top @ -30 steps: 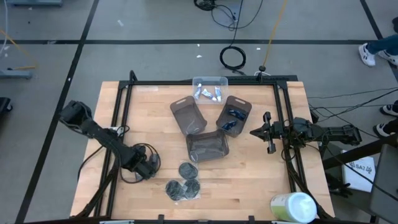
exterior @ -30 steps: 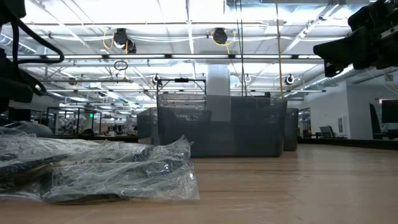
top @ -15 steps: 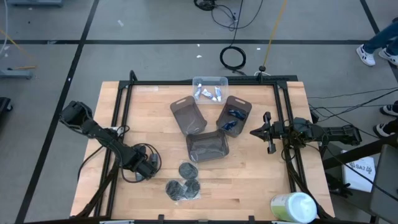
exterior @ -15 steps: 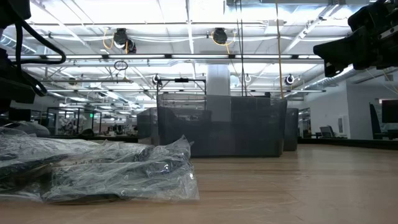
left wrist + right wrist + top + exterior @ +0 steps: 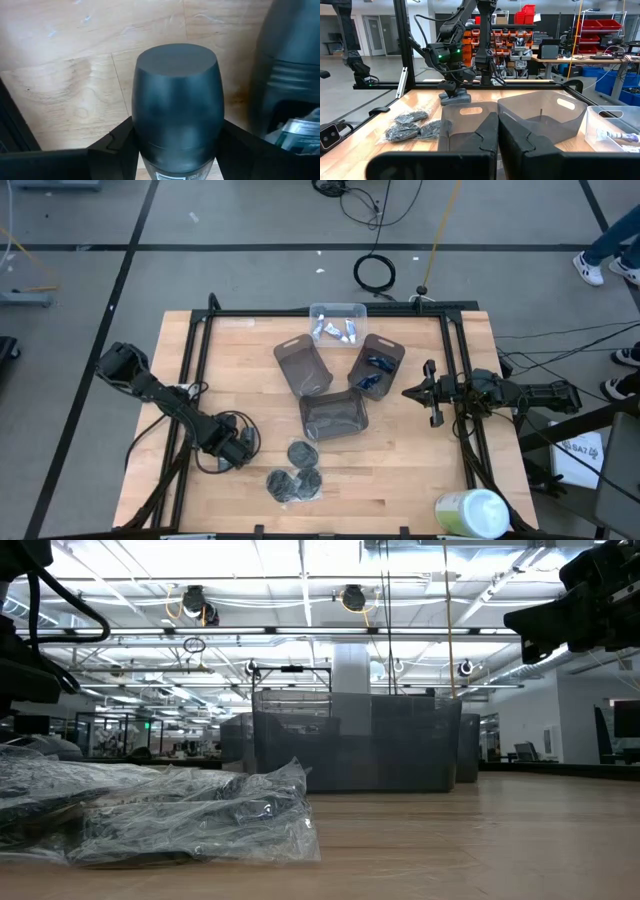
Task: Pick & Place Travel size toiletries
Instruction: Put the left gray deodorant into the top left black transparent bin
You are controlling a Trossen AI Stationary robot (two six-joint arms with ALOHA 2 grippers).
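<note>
My left gripper (image 5: 236,448) points down at the table's near left, and its fingers stand against both sides of a grey-blue oval stick (image 5: 176,105) lying on the wood. A second stick (image 5: 290,60) lies beside it. Dark-grey discs in clear wrap (image 5: 293,477) lie just to the right. White tubes rest in the clear tray (image 5: 338,323), and dark-blue mini bottles in a smoky-grey tray (image 5: 376,365). My right gripper (image 5: 431,393) waits shut at the right edge, above the table. My left gripper pinches the oval stick by its two narrow sides (image 5: 137,142) between the two fingers, well back from the stick's flat end (image 5: 175,55). The fingers come from above, pointing down, and lie across the stick. It rests on the table.
Two more smoky-grey trays (image 5: 302,367) (image 5: 334,416) stand mid-table. A big pale-green-and-white container (image 5: 470,514) sits at the near right corner. A black frame (image 5: 330,311) borders the table. Bare wood lies at the far left and between the trays and my right arm.
</note>
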